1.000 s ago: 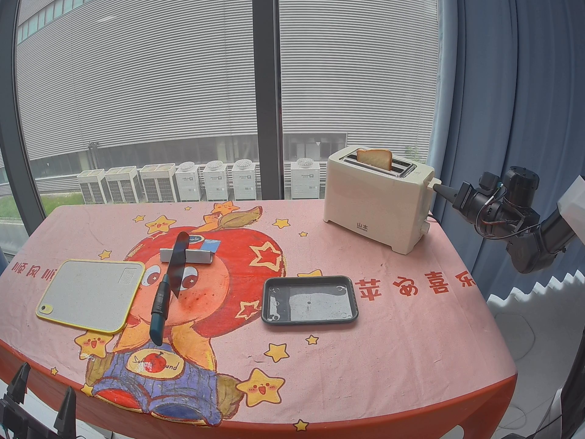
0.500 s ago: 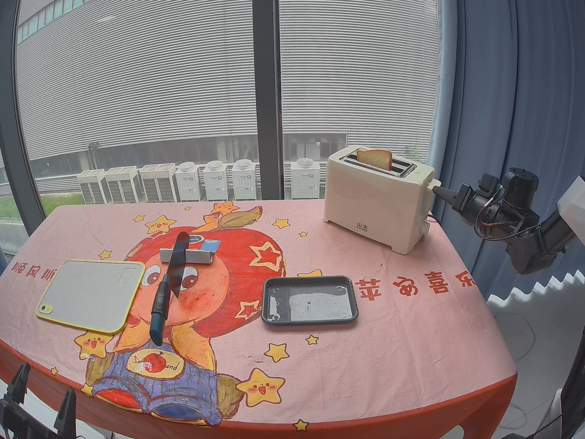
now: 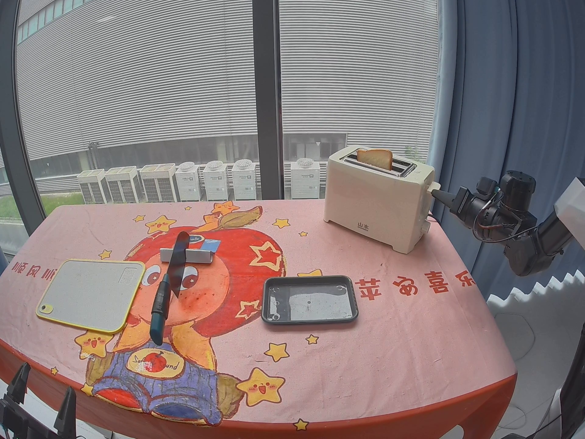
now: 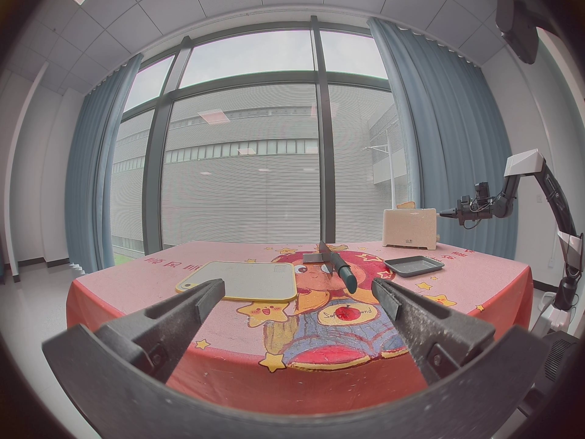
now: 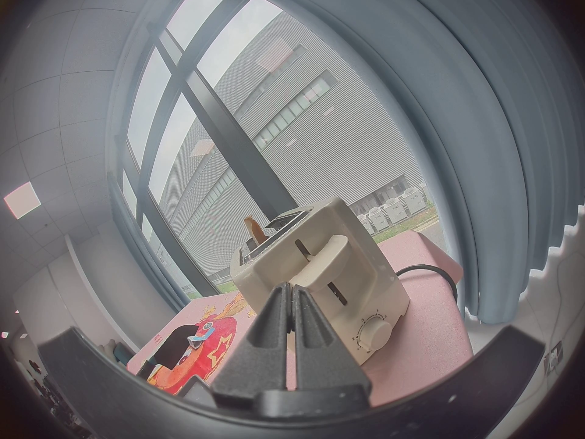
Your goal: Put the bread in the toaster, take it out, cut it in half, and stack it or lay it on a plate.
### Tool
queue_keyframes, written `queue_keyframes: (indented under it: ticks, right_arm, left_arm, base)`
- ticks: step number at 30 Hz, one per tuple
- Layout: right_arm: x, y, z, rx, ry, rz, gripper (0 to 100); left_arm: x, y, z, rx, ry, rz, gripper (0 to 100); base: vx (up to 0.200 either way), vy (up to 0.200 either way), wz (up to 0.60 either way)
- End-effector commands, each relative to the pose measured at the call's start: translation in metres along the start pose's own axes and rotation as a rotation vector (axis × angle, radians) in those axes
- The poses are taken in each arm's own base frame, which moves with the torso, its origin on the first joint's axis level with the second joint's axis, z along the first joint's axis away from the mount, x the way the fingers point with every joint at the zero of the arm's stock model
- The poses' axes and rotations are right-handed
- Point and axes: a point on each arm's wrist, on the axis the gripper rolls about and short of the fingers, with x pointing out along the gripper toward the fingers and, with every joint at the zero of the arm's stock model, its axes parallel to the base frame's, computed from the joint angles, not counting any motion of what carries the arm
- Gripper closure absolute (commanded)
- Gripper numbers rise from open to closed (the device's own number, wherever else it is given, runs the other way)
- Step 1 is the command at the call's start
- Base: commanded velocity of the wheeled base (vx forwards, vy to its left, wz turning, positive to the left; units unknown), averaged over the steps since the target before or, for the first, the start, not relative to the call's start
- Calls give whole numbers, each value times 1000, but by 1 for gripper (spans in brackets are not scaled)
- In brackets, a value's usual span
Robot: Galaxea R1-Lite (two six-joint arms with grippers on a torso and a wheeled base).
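- Bread (image 3: 374, 158) is stood upright in the toaster (image 3: 378, 199), top part sticking out. It seems to be in the slot on the robot's side.
- Right gripper (image 3: 437, 194) is held level at the toaster's end face, fingers pressed together on nothing.
- In the right wrist view the fingertips (image 5: 290, 289) are seen just below the lever (image 5: 323, 263). Contact cannot be told.
- Left gripper (image 4: 297, 288) is spread wide and empty, well apart from the toaster, off the table's near edge.
- Small dark print is seen low on the toaster's front in the head view. It is not read off.
- Large red characters are printed on the tablecloth (image 3: 396, 336) in front of the toaster. More sit at the far left edge, beyond the board (image 3: 91, 294).
- A round badge with lettering is drawn on the cartoon apple figure, nearer the robot than the knife (image 3: 166, 288).
- The plate (image 3: 317, 303), a dark tray, is set in front of the toaster and apart from it.
- The knife is laid left of the plate, blade propped on a small rest (image 3: 187, 255).
- On the toaster's end face, the right wrist view gives a dial (image 5: 373, 335) below the lever slot and a black cord (image 5: 426, 271) behind.
- From the left wrist view the toaster (image 4: 409, 228) is seen from afar, with the right gripper (image 4: 448, 214) level with its top.
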Motion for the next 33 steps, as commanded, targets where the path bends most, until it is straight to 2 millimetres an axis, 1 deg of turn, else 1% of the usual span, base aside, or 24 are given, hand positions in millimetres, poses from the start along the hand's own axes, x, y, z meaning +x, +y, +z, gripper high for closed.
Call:
queue_keyframes:
  ticks: [1,11,12,17,19,24,28,33]
  right_arm:
    - [1,-1,-1,2,2,-1,100]
    - [-2,6,3,-10,-11,18,100]
    - [-5,14,5,-17,-16,32,100]
    - [-10,22,11,-28,-33,48,100]
    - [-10,22,14,-27,-40,49,100]
    - [-9,25,27,22,-79,65,100]
    - [-6,25,30,41,-91,72,100]
    - [-3,24,30,47,-96,64,100]
  left_arm:
    - [0,0,-5,0,1,-1,0]
    - [0,0,-5,0,1,-1,0]
    - [0,0,-5,0,1,1,0]
    - [0,0,-5,0,1,-1,0]
    - [0,0,-5,0,1,1,0]
    - [0,0,-5,0,1,1,0]
    - [0,0,-5,0,1,-1,0]
    - [0,0,-5,0,1,-1,0]
  base:
    - [0,0,0]
    - [0,0,0]
    - [0,0,0]
    - [0,0,0]
    - [0,0,0]
    - [0,0,0]
    - [0,0,0]
    - [0,0,0]
